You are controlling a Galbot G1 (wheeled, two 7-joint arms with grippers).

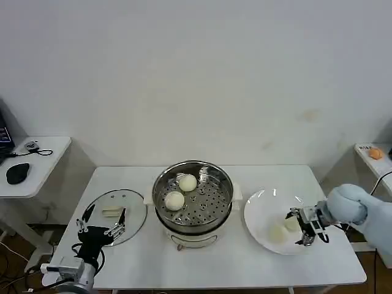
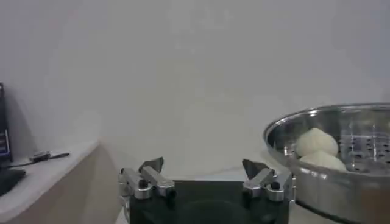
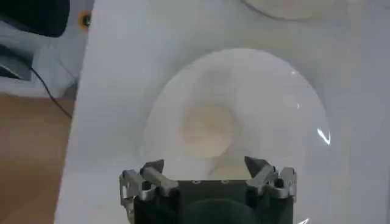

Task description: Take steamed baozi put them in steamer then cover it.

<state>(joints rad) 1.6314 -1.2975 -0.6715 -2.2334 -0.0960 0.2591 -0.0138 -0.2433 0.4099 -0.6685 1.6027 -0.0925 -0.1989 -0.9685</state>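
Left gripper [image 1: 103, 223], fingers spread apart, hovers just before the glass cover [image 1: 113, 215] on the table [image 1: 245, 263]. To its right, the steamer [image 1: 195, 195] holds two baozi [image 1: 181, 191]. Right gripper [image 1: 304, 226], fingers apart, hangs over the white plate [image 1: 263, 205], one plated baozi [image 1: 291, 223] between its fingers and another [image 1: 277, 233] beside.

No legible text, label, brand, number or sign found on the steamer [image 1: 193, 199], lid [image 1: 115, 215], plate [image 1: 264, 213], table [image 1: 245, 260] or side desks.
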